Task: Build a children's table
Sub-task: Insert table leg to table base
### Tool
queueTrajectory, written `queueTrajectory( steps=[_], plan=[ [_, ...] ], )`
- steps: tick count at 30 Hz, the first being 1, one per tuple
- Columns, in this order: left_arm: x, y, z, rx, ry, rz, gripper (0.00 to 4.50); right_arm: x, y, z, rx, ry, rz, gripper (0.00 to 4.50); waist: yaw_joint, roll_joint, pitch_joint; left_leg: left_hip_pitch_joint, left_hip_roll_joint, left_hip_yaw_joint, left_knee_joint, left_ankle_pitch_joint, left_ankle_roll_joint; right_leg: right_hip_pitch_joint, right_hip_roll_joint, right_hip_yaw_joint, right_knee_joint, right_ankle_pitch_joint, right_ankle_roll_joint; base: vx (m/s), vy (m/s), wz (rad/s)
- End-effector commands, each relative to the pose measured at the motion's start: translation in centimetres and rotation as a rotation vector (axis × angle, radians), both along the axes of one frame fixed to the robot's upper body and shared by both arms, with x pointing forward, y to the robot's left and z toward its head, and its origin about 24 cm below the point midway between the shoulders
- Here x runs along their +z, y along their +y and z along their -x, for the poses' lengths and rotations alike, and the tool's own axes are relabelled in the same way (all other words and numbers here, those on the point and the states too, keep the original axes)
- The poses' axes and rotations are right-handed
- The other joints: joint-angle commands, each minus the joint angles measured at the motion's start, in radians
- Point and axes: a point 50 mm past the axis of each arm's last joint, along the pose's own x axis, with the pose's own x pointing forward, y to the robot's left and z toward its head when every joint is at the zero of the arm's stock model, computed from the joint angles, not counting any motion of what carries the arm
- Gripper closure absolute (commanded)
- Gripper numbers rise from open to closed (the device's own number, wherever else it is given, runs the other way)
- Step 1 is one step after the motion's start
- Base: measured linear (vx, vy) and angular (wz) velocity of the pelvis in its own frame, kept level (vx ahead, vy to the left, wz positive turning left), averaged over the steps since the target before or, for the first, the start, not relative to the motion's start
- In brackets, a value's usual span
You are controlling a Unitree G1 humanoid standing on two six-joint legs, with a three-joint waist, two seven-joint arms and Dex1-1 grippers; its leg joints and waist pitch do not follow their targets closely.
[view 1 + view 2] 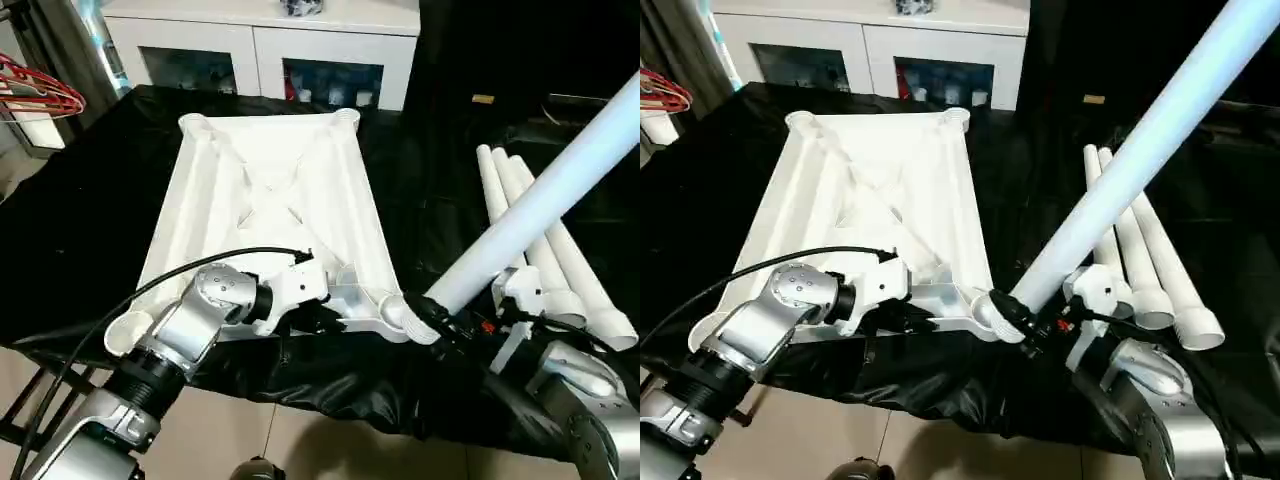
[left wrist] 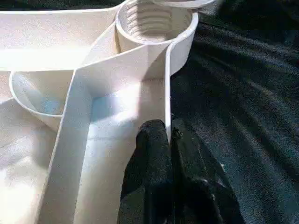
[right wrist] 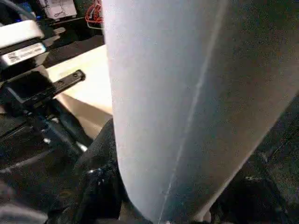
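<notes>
So the white plastic ribbed tabletop (image 1: 270, 215) lies upside down on the black-draped table (image 1: 70, 240). Right gripper (image 1: 1025, 322) is clamped on a long white cylindrical leg (image 1: 530, 215), tilted at the near-right socket. Left gripper (image 2: 168, 140) pinches the tabletop's near rim.

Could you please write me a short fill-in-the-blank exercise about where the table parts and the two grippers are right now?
1. The right gripper holds one white ___.
2. The left gripper is pinched on the tabletop's ___.
3. The number of spare legs lying on the black cloth is ___.
4. The tabletop lies with its ribbed underside facing ___.

Missing words: leg; rim; three; up
</notes>
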Motion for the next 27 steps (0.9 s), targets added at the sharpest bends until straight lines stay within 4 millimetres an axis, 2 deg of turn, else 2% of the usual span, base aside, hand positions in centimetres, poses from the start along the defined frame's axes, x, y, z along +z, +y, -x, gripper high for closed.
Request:
queueTrajectory(
  steps=[1,5,10,13,16,17,18,23,26,27],
  plan=[
    [-0.5,0.5,0.0,0.023,-0.001,-0.054,4.5,0.7,0.3,-0.7,0.004,-0.008,-0.023,2.59,-0.001,-0.006,-0.063,0.019,0.055,-0.022,-0.074,-0.19,0.023,0.029,-0.079,0.032,-0.069,-0.114,-0.206,0.0,0.0,0.0],
    [-0.3,0.6,-0.1,0.027,-0.011,-0.064,4.5,1.2,0.7,-1.4,0.024,-0.007,-0.033,2.59,-0.001,-0.008,-0.066,0.017,0.053,-0.02,-0.068,-0.147,0.035,0.032,-0.077,0.031,-0.06,-0.048,-0.218,0.0,0.0,0.0],
    [0.4,0.5,-0.3,0.094,-0.029,-0.086,4.5,0.8,1.1,-2.7,0.04,0.024,0.042,2.59,-0.006,-0.006,-0.065,0.018,0.052,-0.02,-0.067,-0.139,0.028,0.031,-0.075,0.028,-0.058,-0.045,-0.234,0.0,0.0,0.0],
    [0.4,0.3,-0.2,0.139,-0.034,-0.103,4.5,0.4,1.2,-3.3,0.038,0.044,0.098,2.59,-0.008,-0.008,-0.066,0.016,0.051,-0.019,-0.064,-0.135,0.026,0.035,-0.076,0.03,-0.058,-0.046,-0.231,0.0,0.0,0.0],
    [0.7,-0.1,-0.2,0.188,-0.03,-0.086,4.5,0.2,1.3,-3.6,0.045,0.06,0.127,2.59,-0.01,-0.008,-0.066,0.016,0.049,-0.018,-0.062,-0.116,0.034,0.036,-0.074,0.03,-0.056,-0.024,-0.233,0.0,0.0,0.0],
    [0.8,-0.5,0.0,0.192,-0.03,-0.068,4.5,0.1,1.2,-3.8,0.047,0.066,0.139,2.59,-0.013,-0.016,-0.066,0.014,0.05,-0.017,-0.062,-0.111,0.036,0.039,-0.074,0.029,-0.054,-0.013,-0.237,0.0,0.0,0.0],
    [0.9,-0.8,0.2,0.187,-0.032,-0.052,4.5,0.1,1.2,-4.0,0.048,0.069,0.147,2.59,-0.012,-0.014,-0.065,0.014,0.05,-0.018,-0.061,-0.105,0.044,0.038,-0.075,0.029,-0.054,-0.01,-0.241,0.0,0.0,0.0],
    [0.8,-1.5,0.9,0.173,0.0,0.006,4.5,0.1,1.5,-4.6,0.07,0.082,0.137,2.59,-0.019,-0.016,-0.064,0.013,0.048,-0.017,-0.059,-0.104,0.06,0.038,-0.073,0.028,-0.057,-0.021,-0.243,0.0,0.0,0.0],
    [0.7,-1.7,1.0,0.179,0.016,0.029,4.5,0.1,1.7,-4.8,0.091,0.089,0.14,2.59,-0.023,-0.015,-0.063,0.014,0.049,-0.017,-0.06,-0.119,0.058,0.037,-0.073,0.028,-0.06,-0.051,-0.244,0.0,0.0,0.0],
    [0.7,-1.8,0.9,0.194,0.029,0.048,4.5,0.1,1.8,-4.9,0.107,0.099,0.15,2.59,-0.025,-0.019,-0.062,0.013,0.048,-0.017,-0.061,-0.119,0.057,0.037,-0.073,0.027,-0.059,-0.058,-0.245,0.0,0.0,0.0]
  ],
)
